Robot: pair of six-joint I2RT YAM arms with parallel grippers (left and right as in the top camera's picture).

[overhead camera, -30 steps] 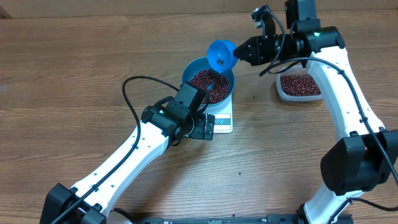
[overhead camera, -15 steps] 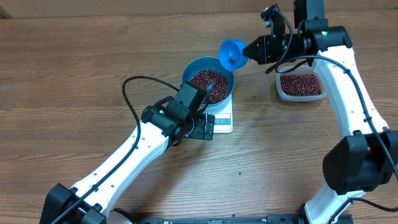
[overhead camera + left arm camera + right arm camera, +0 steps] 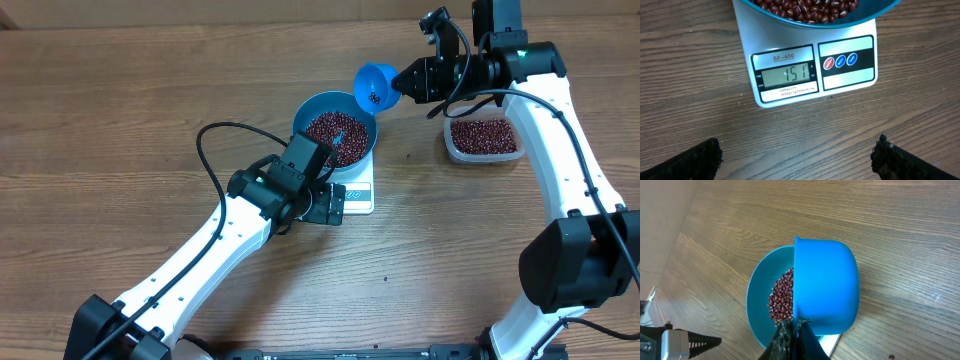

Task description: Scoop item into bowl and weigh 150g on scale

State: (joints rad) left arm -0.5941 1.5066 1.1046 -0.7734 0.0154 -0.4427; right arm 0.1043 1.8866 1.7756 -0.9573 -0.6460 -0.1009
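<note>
Blue bowl full of red-brown beans sat on white scale, mid desk; display read 151. Right tool clamped on blue scoop handle, scoop tipped sideways over bowl's far-right rim. Left tool spread wide, empty, hovering just before scale. Clear tub of beans off right.

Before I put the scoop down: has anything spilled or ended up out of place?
A small spill: one dark speck, likely a bean, lies on the table right of the scale, another nearer the front edge. The bowl sits upright on the scale; nothing else looks off.
</note>
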